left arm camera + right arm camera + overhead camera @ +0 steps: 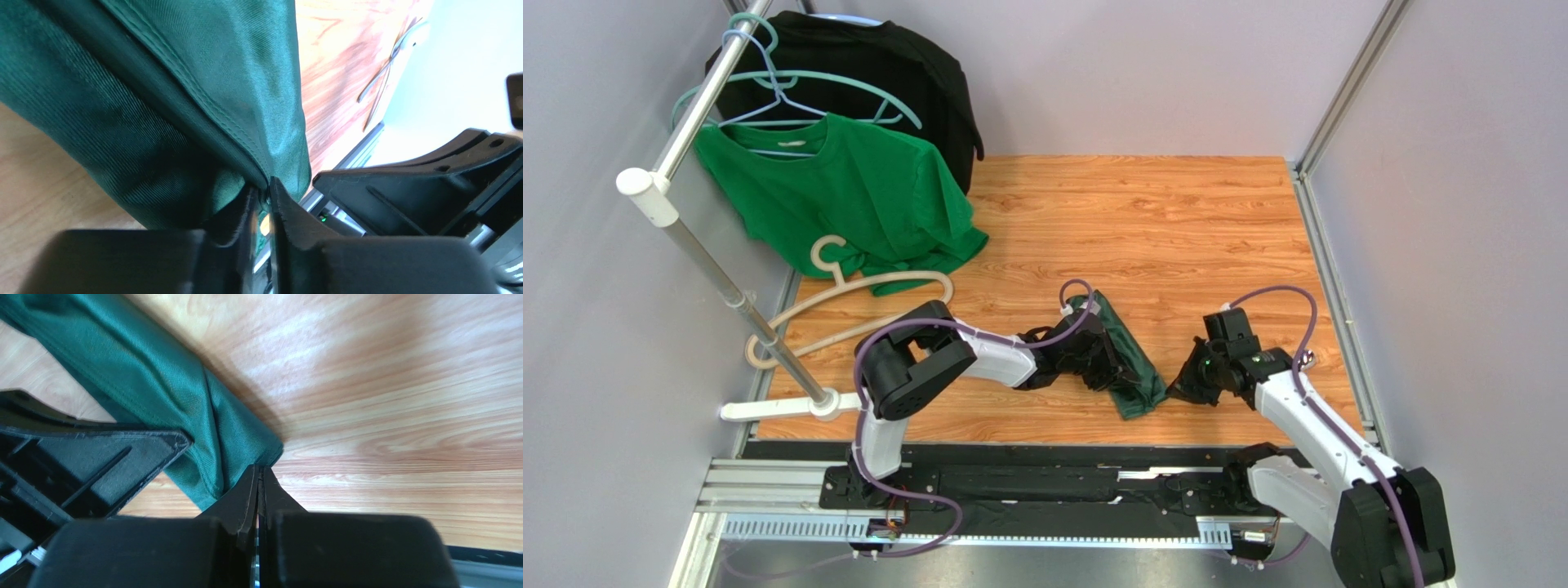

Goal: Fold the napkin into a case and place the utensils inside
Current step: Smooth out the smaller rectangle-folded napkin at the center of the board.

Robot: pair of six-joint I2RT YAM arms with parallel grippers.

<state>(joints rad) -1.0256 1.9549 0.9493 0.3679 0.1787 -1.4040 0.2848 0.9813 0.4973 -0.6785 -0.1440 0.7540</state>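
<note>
Risk, left side: the left gripper (pixel 265 195) has only the hemmed edge of the napkin (pixel 1130 355) at its very tips. A pull away from the fold would likely slip the hem out and let the layers fall open.
Risk, between the two: the grippers stand close together across the narrow strip. If they draw unevenly, the cloth would probably twist instead of folding flat, and the fingers could knock one another.
Risk, right side: the right gripper (pixel 258 481) meets only the corner of the cloth. So small a bite, if it is a bite at all, may lose the corner on the first lift.
Left gripper: jaws nearly together, pinching the napkin's edge. The cloth spreads upward ahead of its fingertips and drapes to their left.
Right gripper: jaws fully closed, tips touching the napkin's corner. I cannot tell whether any cloth is caught between them. The strip runs off up and to the left of its tips.
Napkin: a narrow layered strip lying on the table (pixel 399 416), directly between the two grippers, touching both.
</note>
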